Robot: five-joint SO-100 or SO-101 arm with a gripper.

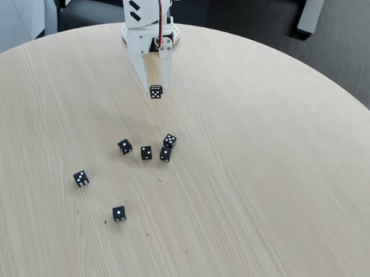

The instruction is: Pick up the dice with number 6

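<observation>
Nearest the camera, a one-pip die (119, 213) rests on the worktop (267, 171). Farther back, the tool (155, 84) pinches the dice with number 6 (156, 91), seemingly just above the wood. Such a tip-only hold could let it slip.

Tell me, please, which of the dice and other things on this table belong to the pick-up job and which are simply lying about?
Part of the job:
- the gripper
- the die between its fingers, face crowded with pips

Lying about:
- four clustered dice
- the left die
- the nearest die, one pip up
- the round table
</observation>
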